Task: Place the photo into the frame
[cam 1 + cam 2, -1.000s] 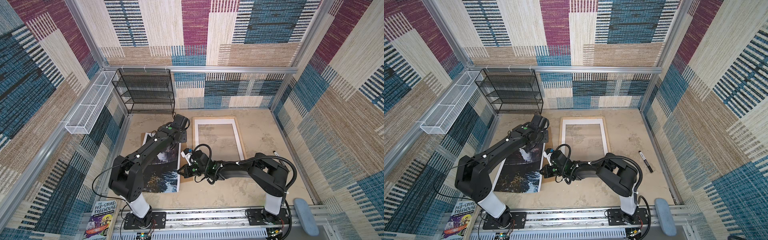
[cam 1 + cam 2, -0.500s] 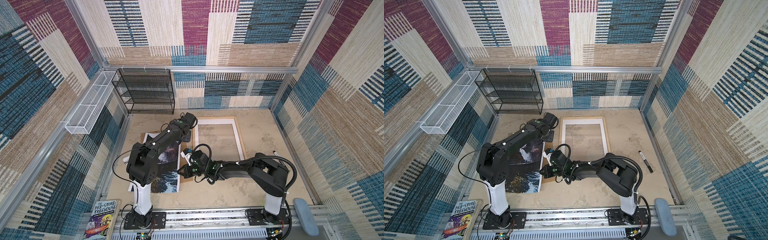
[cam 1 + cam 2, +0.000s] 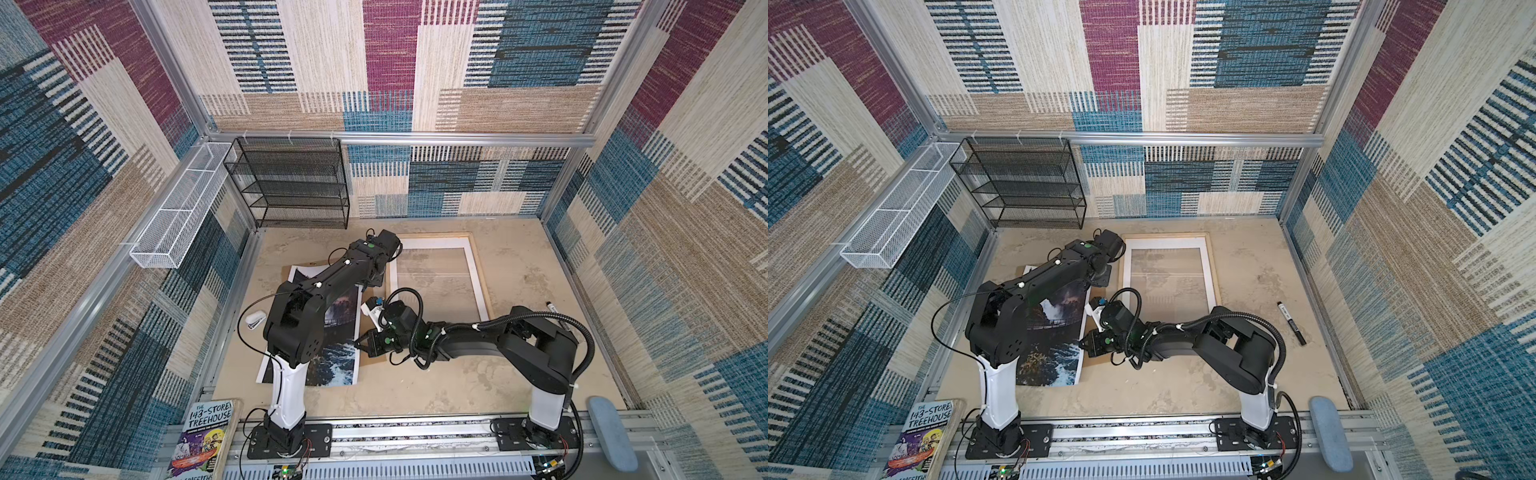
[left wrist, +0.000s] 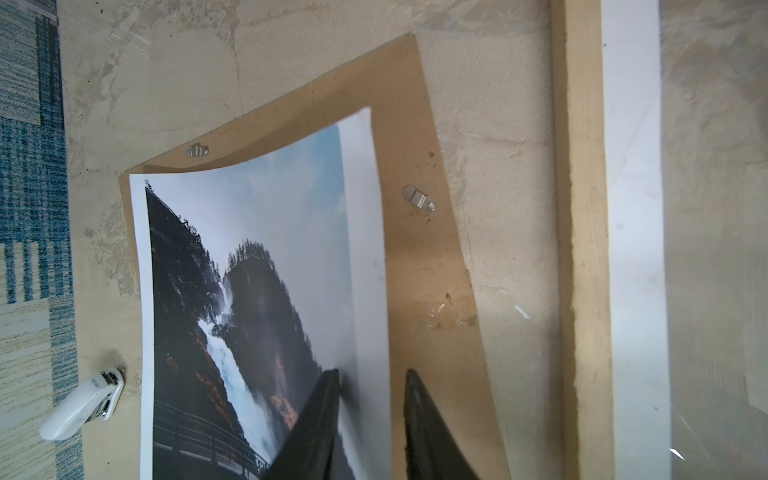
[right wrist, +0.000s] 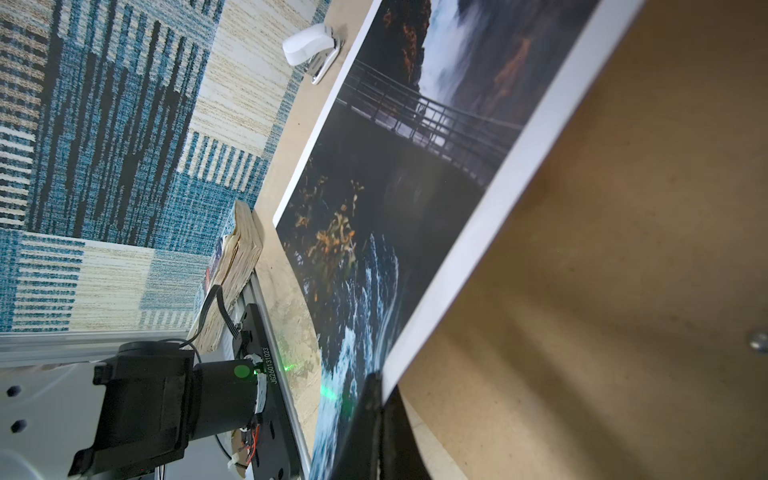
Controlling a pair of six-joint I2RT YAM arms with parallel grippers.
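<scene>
The photo (image 3: 338, 361) (image 4: 249, 249) lies on the brown backing board (image 4: 415, 145), left of the frame (image 3: 482, 282) (image 4: 582, 208). The frame lies flat with a white mat (image 4: 631, 208) inside it. My right gripper (image 3: 356, 341) (image 5: 380, 380) is shut on the photo's (image 5: 395, 166) white right border, near the foaming water. My left gripper (image 4: 372, 372) is further up the same border. It is open, with a narrow gap between its jaws. One finger is over the print, the other over the board. That border curls up off the board. In both top views the left wrist hides its fingers.
A white stapler (image 3: 254, 320) (image 4: 83, 407) lies left of the photo. A black marker (image 3: 1291, 323) lies right of the frame. A black wire shelf (image 3: 291, 183) stands at the back and a white wire basket (image 3: 178, 208) hangs on the left wall. A book (image 3: 203, 436) lies front left.
My left arm has swung right, its wrist nearing the frame's far-left corner, and its jaws have narrowed. The right arm has kept its grip and place.
</scene>
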